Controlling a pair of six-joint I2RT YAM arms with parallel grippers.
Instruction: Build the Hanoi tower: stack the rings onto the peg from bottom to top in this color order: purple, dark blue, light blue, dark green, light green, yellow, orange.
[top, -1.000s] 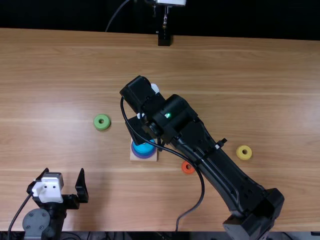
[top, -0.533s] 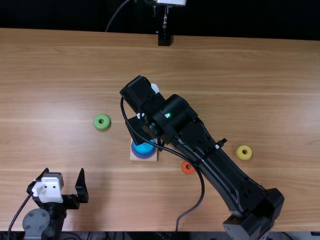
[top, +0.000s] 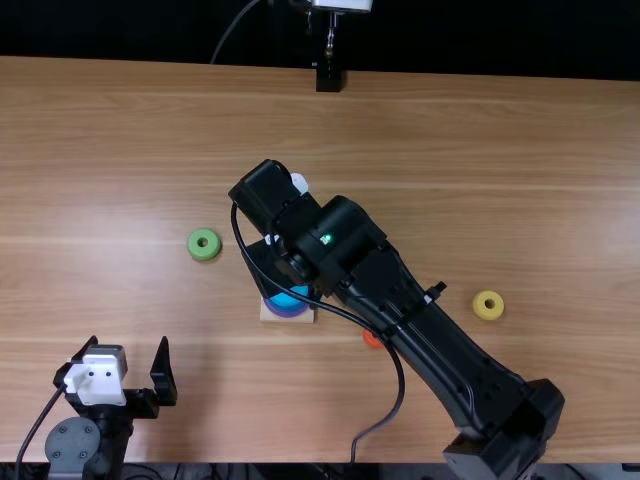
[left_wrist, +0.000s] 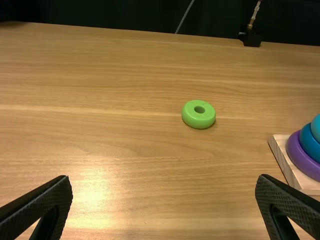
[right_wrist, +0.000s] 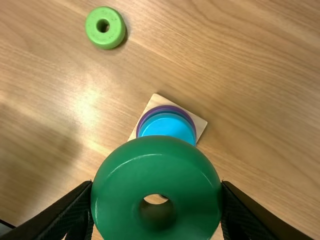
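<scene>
From the top view I lose part of the light blue ring (top: 292, 294) and most of the orange ring (top: 371, 341), at the wooden base's (top: 270, 315) four o'clock, under the right arm (top: 400, 285). Since the earlier frame, that arm's gripper end has slid slightly toward eight o'clock. My right wrist view gives me the right gripper (top: 262, 268) closed on the dark green ring (right_wrist: 155, 172); my left wrist view, the dark blue ring (left_wrist: 311, 143) atop purple (left_wrist: 299, 157). My left gripper (top: 128, 343) is spread wide, empty.
</scene>
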